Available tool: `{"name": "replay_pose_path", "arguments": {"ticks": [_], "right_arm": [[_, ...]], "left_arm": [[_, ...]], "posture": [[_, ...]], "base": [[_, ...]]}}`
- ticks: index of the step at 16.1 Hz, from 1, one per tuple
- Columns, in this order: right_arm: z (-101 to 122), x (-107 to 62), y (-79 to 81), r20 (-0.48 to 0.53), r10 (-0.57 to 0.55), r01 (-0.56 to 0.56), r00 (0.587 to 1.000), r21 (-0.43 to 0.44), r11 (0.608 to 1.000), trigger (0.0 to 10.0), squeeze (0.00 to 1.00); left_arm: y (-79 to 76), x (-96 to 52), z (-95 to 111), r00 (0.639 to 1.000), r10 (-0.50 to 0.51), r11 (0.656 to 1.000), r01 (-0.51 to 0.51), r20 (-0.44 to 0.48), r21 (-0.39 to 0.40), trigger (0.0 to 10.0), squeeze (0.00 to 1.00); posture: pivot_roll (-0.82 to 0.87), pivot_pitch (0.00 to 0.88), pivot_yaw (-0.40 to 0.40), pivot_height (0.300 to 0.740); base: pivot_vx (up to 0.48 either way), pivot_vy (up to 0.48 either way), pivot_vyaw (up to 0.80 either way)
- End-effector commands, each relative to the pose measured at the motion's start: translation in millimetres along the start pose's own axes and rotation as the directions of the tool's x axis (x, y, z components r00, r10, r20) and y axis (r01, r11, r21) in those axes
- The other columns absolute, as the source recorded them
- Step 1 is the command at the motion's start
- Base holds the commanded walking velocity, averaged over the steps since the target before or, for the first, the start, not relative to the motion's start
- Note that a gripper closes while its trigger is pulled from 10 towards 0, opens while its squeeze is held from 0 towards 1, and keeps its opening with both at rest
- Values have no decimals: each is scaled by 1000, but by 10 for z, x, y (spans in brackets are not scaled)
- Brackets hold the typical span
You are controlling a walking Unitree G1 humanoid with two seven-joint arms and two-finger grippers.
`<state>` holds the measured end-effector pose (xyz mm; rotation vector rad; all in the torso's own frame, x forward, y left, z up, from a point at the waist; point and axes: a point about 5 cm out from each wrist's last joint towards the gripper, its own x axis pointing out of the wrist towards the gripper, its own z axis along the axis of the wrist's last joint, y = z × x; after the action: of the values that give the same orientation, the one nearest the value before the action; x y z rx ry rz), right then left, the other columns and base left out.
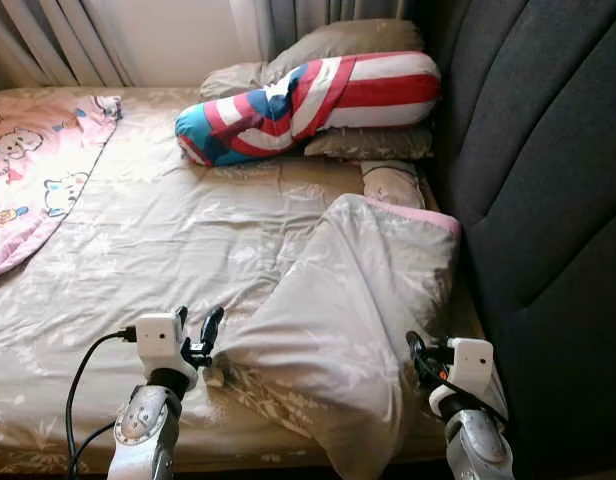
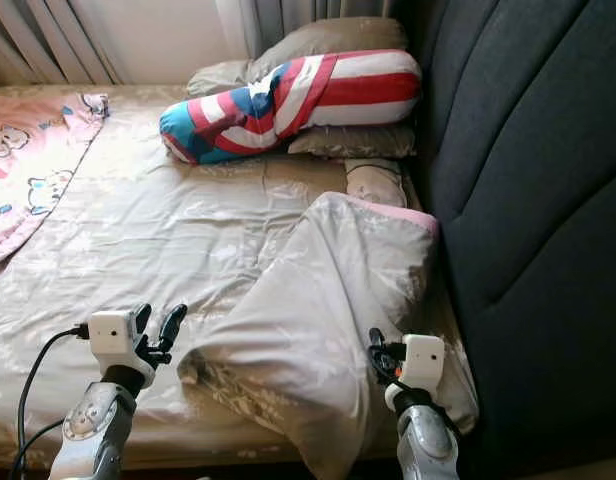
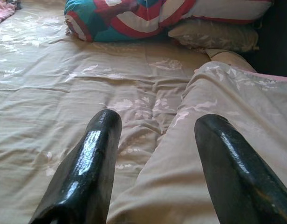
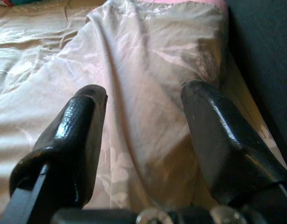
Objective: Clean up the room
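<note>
A beige floral quilt (image 1: pixel 358 290) with a pink hem lies bunched and folded back on the right side of the bed (image 1: pixel 158 230), its lower end hanging over the near edge. My left gripper (image 1: pixel 196 325) hovers open at the quilt's near left corner; in the left wrist view the quilt's edge (image 3: pixel 190 154) runs between the fingers (image 3: pixel 94 154). On the quilt's near right side, beside the headboard, my right gripper (image 1: pixel 420 352) stands open. The right wrist view has quilt cloth (image 4: pixel 143 121) spread between and under both fingers (image 4: pixel 213 135), not pinched.
A red, white and blue striped bolster (image 1: pixel 308 100) rests on beige pillows (image 1: pixel 338 40) at the far end. A pink cartoon blanket (image 1: pixel 33 170) covers the far left. The dark grey headboard (image 1: pixel 548 180) walls the right side. Curtains (image 1: pixel 48 40) hang behind.
</note>
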<state>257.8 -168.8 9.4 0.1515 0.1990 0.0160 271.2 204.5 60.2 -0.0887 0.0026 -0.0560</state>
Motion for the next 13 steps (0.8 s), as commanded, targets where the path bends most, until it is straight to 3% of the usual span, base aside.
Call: {"name": "replay_pose_path", "arguments": {"ticks": [1,9,13], "right_arm": [[-35,-16,-6,-25,1,-1,1000,-11,1000,10000,0],[-5,124,132,-57,35,-36,998,-15,999,10000,0],[-5,235,205,-120,26,-28,992,-14,1000,10000,0]], "left_arm": [[48,-26,0,1000,10,1000,-10,-9,1,10000,0],[91,-40,53,1000,11,1000,-11,-1,13,10000,0],[101,-55,74,1000,11,1000,-11,-1,18,10000,0]], "posture": [[-45,135,-3,670],[-21,144,8,670],[-13,159,19,670]], "base": [[0,0,0],[0,0,0],[0,0,0]]}}
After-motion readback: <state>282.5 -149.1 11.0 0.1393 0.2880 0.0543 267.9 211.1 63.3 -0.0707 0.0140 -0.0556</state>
